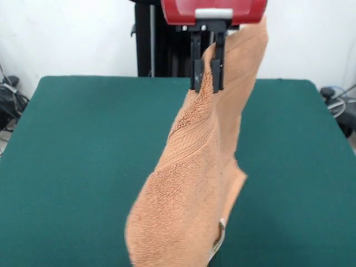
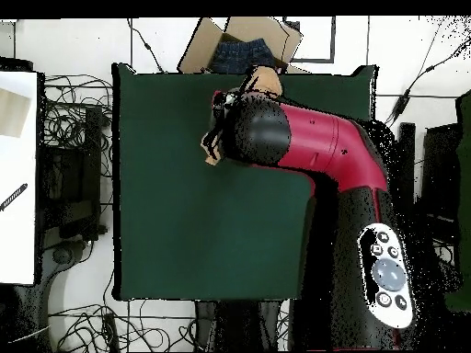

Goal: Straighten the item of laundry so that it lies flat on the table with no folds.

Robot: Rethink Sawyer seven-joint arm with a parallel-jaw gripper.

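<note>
The peach terry-cloth towel (image 1: 192, 183) hangs from my gripper (image 1: 207, 86) and slopes down toward the near edge of the dark green table (image 1: 83, 156). My gripper's black fingers (image 1: 195, 61) are shut on a raised fold of the towel high above the table. The towel's lower end spreads wide near the front edge, with a small white tag (image 1: 221, 233) at its right side. In the overhead view my red arm (image 2: 313, 147) covers most of the towel; only a small peach part (image 2: 265, 81) shows near the table's far edge (image 2: 147, 69).
A cardboard box (image 2: 241, 44) with dark cloth in it stands just beyond the table's far edge in the overhead view. Cables (image 2: 69, 119) lie on the floor left of the table. The robot's black pedestal (image 1: 153, 39) stands behind the table.
</note>
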